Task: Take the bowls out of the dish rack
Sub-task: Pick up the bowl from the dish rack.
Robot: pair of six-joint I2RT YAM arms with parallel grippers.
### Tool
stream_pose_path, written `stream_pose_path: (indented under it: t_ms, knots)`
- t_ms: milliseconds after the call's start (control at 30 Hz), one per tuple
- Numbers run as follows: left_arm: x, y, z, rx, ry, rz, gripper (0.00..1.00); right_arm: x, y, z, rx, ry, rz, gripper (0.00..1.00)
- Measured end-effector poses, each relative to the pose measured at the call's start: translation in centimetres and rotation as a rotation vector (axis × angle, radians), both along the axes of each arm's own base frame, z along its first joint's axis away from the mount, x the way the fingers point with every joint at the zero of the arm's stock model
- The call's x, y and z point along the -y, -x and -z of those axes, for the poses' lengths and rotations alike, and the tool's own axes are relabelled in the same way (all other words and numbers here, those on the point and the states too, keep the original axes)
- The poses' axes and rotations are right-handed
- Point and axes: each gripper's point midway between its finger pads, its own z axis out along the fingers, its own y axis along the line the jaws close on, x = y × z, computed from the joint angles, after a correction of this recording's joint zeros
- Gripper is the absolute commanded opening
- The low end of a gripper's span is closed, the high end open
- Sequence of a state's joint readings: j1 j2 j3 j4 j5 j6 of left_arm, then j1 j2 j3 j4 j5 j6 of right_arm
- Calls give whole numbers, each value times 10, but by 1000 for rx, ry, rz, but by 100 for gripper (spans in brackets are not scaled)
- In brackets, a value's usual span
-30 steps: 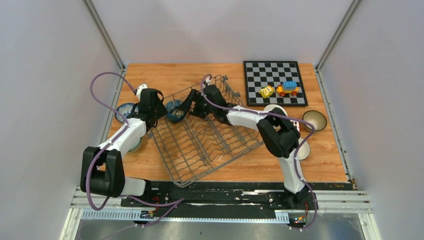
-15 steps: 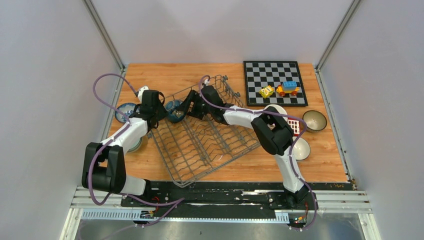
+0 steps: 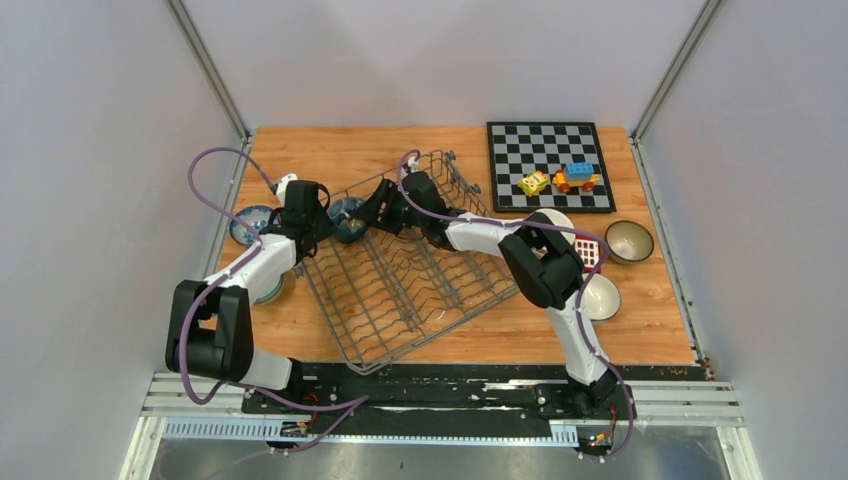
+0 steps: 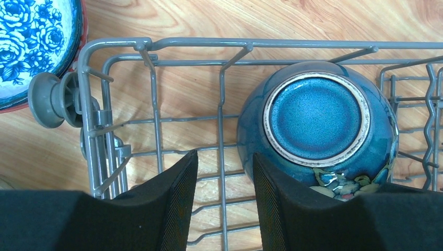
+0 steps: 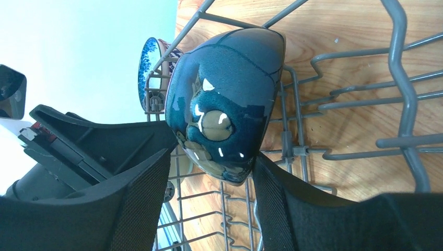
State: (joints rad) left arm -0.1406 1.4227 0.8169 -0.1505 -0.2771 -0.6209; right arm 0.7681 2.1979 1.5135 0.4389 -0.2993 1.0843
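Observation:
The grey wire dish rack (image 3: 405, 290) lies askew mid-table. One dark teal bowl (image 3: 347, 221) leans on its side in the rack's far left corner. In the left wrist view its foot ring (image 4: 316, 115) faces me. My left gripper (image 3: 322, 224) is open beside that bowl, with only rack wire (image 4: 261, 43) between its fingers (image 4: 172, 209). From the other side, my right gripper (image 3: 370, 214) stands open around the teal bowl's (image 5: 224, 115) rim. Its right finger (image 5: 292, 209) is at the rim and the left finger (image 5: 130, 209) is still apart.
A blue-and-white bowl (image 3: 246, 222) and a pale bowl (image 3: 272, 290) sit left of the rack. A white bowl (image 3: 552, 217), a beige-brown bowl (image 3: 629, 240) and a cream bowl (image 3: 604, 297) sit to the right. The chessboard (image 3: 545, 150) with toy blocks (image 3: 561, 180) lies at the back right.
My right gripper has moved left onto the teal bowl and its jaws have narrowed around it. The left gripper has barely shifted.

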Motion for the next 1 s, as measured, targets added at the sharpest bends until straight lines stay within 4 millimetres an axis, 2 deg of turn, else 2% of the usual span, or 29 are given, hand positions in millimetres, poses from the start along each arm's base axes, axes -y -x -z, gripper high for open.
stream_pose_path:
  t_ms: [233, 600, 1000]
  knots:
    - [0, 0, 3, -8, -1, -1, 45, -4, -4, 7, -5, -30, -4, 50]
    - [-3, 0, 5, -15, -11, -11, 45, -13, -5, -8, 33, -112, -32, 42]
    - [-2, 1, 8, -23, -7, -6, 44, -21, -5, -16, 53, -172, -63, 26]
